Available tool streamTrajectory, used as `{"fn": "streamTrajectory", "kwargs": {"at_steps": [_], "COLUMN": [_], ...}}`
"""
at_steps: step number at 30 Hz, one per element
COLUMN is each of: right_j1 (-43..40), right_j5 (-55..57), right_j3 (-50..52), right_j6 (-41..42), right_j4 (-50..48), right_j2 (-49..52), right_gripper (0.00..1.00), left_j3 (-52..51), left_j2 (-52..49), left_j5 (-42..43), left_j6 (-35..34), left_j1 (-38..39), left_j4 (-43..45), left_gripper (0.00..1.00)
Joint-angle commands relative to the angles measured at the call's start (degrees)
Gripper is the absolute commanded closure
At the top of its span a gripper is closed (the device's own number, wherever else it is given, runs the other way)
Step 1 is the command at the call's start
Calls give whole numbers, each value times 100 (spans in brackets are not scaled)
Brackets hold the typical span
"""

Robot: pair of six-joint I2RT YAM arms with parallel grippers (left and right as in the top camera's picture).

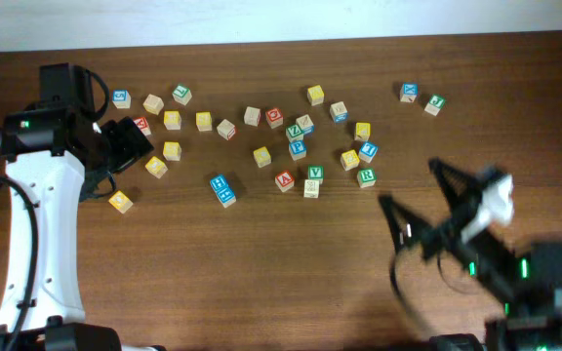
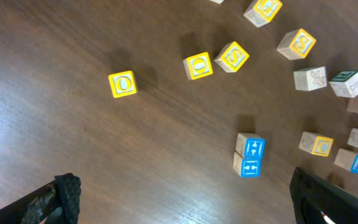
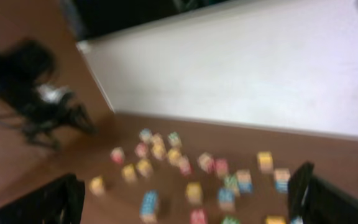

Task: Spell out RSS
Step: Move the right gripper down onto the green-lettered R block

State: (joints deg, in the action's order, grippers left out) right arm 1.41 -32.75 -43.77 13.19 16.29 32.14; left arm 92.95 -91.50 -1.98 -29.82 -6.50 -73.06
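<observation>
The green R cube [image 1: 366,177] lies right of centre among the scattered wooden cubes. A yellow S cube [image 2: 232,56] shows in the left wrist view; overhead it is the yellow cube [image 1: 172,150] just right of my left gripper [image 1: 135,144]. The other yellow faces are too small to read overhead. My left gripper [image 2: 188,199] hangs open over bare wood, holding nothing. Below and right of the R cube, my right gripper [image 1: 408,185] is open and empty. The right wrist view is blurred, with its gripper [image 3: 185,196] wide open above the distant cubes.
Two yellow O cubes [image 2: 122,83] [image 2: 198,65] lie left of the S. A blue double block [image 1: 222,190], a red A cube [image 1: 284,180] and a green V cube [image 1: 315,174] sit mid-table. Several more cubes spread along the back, near the table's far edge [image 1: 281,41].
</observation>
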Motion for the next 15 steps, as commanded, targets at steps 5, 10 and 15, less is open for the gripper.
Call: {"fn": "streamTrajectory", "kwargs": {"at_steps": [5, 10, 15], "right_j1": [-31, 284, 1117], "right_j5": [323, 1773, 3292], "right_j3": [-4422, -4743, -4741], "right_j6": [-1128, -1123, -929], "right_j4": [4538, 4673, 4452], "right_j2": [5123, 6937, 8314], "right_gripper": [2, 1, 1], "left_j3": [26, 26, 26], "left_j2": [33, 33, 33], "left_j5": [-61, -61, -61], "left_j6": [-13, -13, -13], "left_j1": [-20, -20, -20], "left_j4": [7, 7, 7], "left_gripper": [1, 1, 1]}}
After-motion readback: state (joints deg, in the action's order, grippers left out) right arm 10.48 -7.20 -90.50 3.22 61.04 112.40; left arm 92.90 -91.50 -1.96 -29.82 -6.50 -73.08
